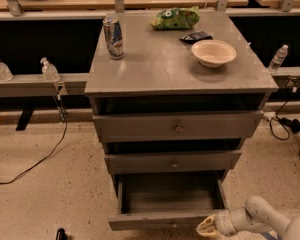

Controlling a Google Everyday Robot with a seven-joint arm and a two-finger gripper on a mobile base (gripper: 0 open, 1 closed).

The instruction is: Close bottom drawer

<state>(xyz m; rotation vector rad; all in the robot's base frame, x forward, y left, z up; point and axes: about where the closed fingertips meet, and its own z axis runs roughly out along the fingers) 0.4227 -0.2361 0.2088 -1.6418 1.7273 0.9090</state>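
Observation:
The bottom drawer (165, 219) of the grey cabinet stands pulled out toward me, its inside empty. Its narrow grey front runs along the lower edge of the view. My gripper (206, 227) is at the end of the white arm coming in from the lower right. It sits at the right end of the drawer front, touching or nearly touching it. The middle drawer (173, 161) and the top drawer (178, 126) above are pushed in further, each with a small round knob.
On the cabinet top (155, 69) stand a drink can (113, 36), a green chip bag (175, 18), a small dark packet (196, 36) and a cream bowl (213, 52). Cables (40, 159) lie on the floor left and right. Plastic bottles (49, 70) stand on a ledge behind.

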